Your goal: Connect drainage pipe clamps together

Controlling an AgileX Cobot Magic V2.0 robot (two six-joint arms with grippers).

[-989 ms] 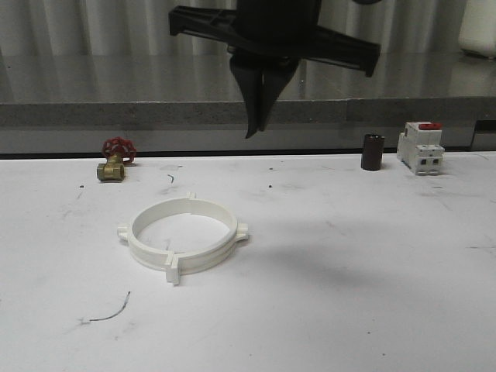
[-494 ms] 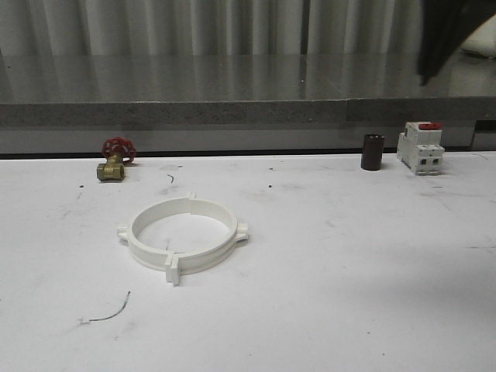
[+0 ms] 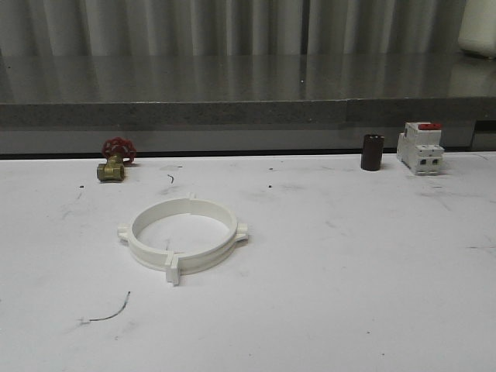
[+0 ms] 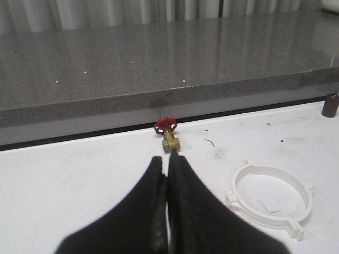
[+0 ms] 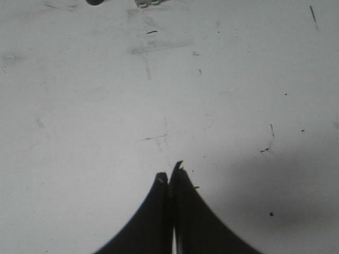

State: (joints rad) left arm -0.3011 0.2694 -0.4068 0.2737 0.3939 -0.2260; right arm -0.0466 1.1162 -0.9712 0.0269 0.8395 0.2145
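Black arm gone from my front view

A second ago I had a black arm with its pointed hand hanging above the white plastic ring of joined pipe clamps (image 3: 183,233); half a second ago only a dark blur sat at the upper right corner of the front view. The soft shadow it threw on the white worktop (image 3: 349,310) to the right of the ring has lifted as well.

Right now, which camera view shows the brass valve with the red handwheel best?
The front view: the brass valve sits unobstructed at the table's far left, side-on. The left wrist view shows it about as large, just beyond the shut left hand.
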